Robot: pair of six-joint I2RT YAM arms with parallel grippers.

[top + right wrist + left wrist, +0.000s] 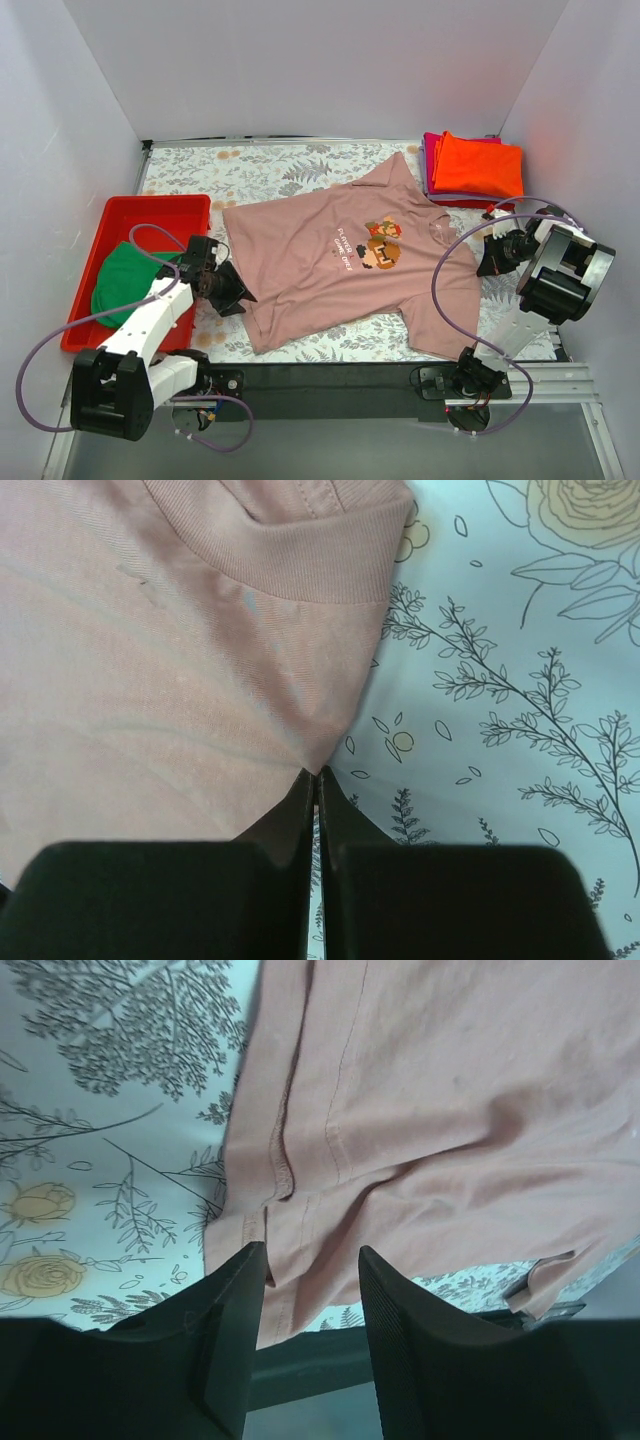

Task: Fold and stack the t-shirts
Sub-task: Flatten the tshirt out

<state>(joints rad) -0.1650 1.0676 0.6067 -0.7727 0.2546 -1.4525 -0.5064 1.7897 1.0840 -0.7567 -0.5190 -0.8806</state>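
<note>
The dusty-pink t-shirt [320, 265] with a pixel-character print lies spread flat on the floral table cloth. My left gripper [228, 290] is open at the shirt's hem corner on the left. In the left wrist view the hem [290, 1175] lies just beyond the parted fingertips [245, 1280]. My right gripper [487, 262] is shut on the shirt's edge next to the collar [300, 575], and the cloth [150, 660] draws to a point at the closed tips. The green t-shirt [125, 278] lies in the red tray. The folded orange t-shirt [478, 165] sits on the magenta one [431, 160] at the back right.
The red plastic tray [150, 212] stands at the left table edge beside my left arm. A dark rail [330, 375] runs along the near edge of the table. White walls close in the table on three sides.
</note>
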